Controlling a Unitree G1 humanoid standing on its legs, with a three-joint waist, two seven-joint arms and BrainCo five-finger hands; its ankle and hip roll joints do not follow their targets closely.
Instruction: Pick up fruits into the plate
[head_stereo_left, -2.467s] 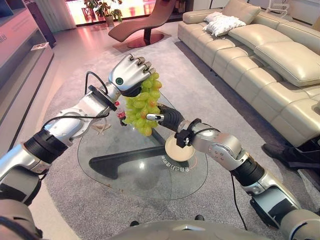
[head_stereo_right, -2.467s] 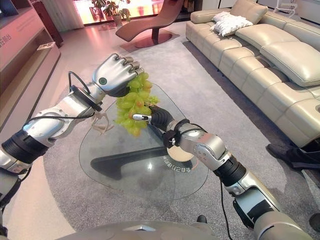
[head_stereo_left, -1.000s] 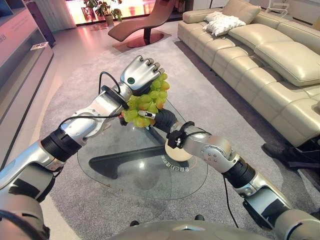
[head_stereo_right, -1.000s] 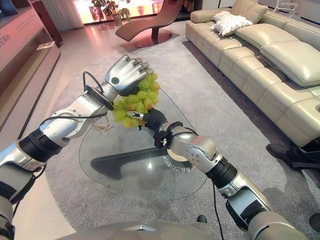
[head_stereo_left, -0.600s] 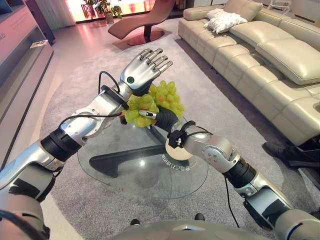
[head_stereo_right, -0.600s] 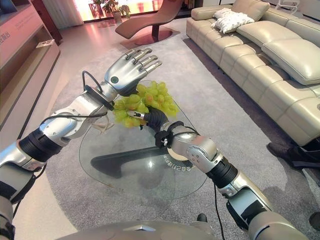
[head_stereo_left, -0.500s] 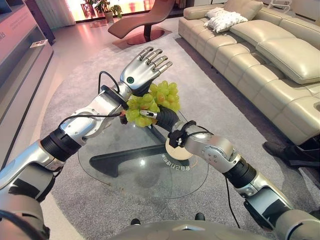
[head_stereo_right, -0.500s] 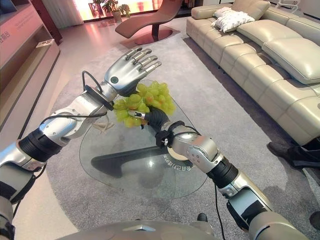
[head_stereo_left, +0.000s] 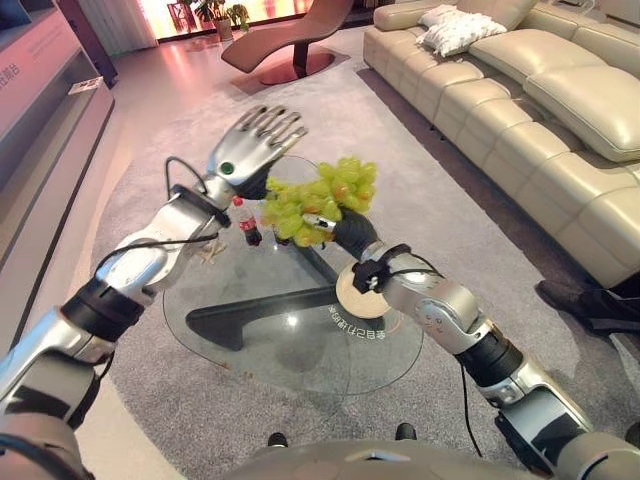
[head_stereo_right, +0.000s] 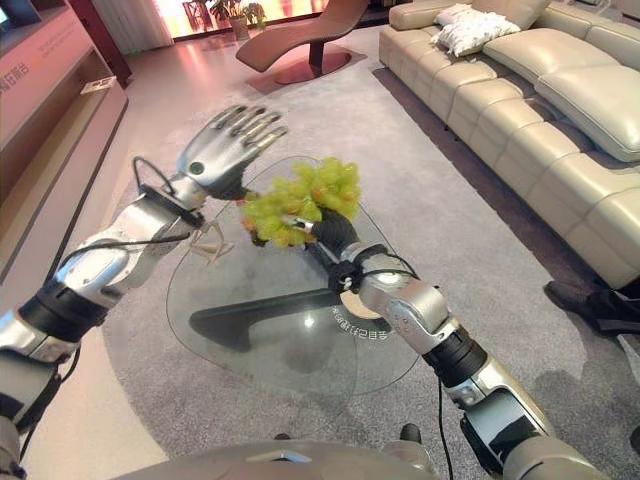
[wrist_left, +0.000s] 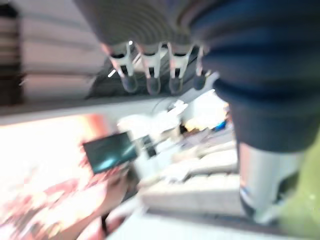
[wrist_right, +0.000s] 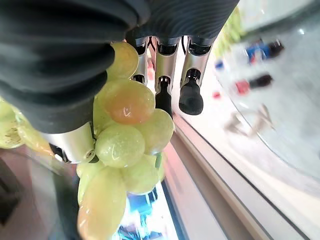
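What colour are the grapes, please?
Yellow-green, one blushed orange; the grapes show best in the right wrist view.

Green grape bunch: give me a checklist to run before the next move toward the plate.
1. Right hand holds the green grape bunch: ok, thumb and fingers pinch grapes in the right wrist view.
2. Left hand clear of the bunch: ok, fingers straight, raised beside the grapes.
3. Bunch lifted off the round glass table: ok, it hangs above the top.
4. Small round pale plate free to receive fruit: cannot tell, the right wrist covers part of it.
5. Small dark bottle with red cap out of the path: ok, it stands upright on the table's far left part, apart from the plate.
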